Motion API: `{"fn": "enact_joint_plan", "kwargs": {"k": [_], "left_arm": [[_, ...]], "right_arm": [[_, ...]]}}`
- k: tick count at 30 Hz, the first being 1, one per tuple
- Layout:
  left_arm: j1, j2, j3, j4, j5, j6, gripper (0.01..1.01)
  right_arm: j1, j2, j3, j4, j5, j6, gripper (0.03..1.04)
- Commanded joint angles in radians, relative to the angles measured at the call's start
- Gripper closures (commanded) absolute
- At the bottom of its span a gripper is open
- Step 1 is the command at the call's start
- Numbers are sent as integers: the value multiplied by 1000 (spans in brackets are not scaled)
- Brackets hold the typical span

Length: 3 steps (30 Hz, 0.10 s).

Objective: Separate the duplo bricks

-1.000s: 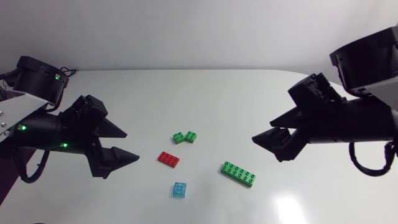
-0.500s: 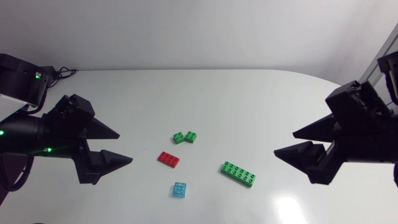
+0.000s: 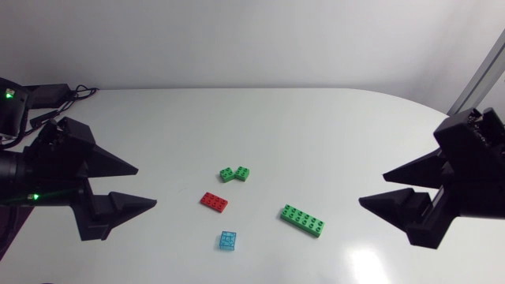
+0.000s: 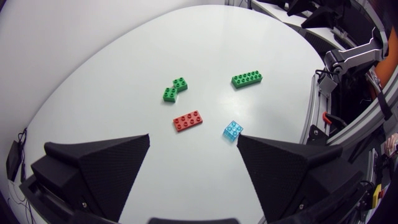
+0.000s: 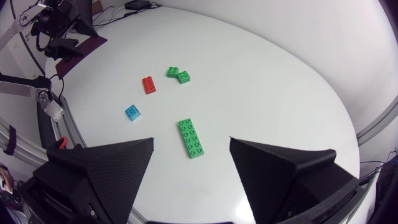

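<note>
with both the left gripper point(image 3: 146, 186) and right gripper point(image 3: 372, 189) wide open and empty at the frame's side edges, the small green pair point(image 3: 236, 173) at centre, seemingly joined, could skid into the red brick point(image 3: 214, 202) below it if one finger nudges it.

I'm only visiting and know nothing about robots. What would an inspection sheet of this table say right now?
Surface: white table, glossy, with one light reflection.
Job's things: two small green bricks touching each other; red brick, blue brick and long green brick each lying apart.
Clutter: nothing seen.
Grippers: left end effector and right end effector both open and empty, on opposite sides of the bricks.
Cables: dark cables at the table's far left corner.
Surroundings: white wall behind the table, metal frames and equipment around it.
</note>
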State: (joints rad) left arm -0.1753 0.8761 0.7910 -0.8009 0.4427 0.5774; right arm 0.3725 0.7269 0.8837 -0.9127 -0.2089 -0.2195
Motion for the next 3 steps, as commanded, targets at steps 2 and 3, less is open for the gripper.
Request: {"fn": "enact_joint_plan", "kwargs": {"k": [2,3], "left_arm": [[11,-23,-4,-21,11,-25,46],[14,-25,-4,-21,11,-25,46]], "right_arm": [[-9,-9,21,-15,0,22,182],[-9,-9,21,-15,0,25,182]]}}
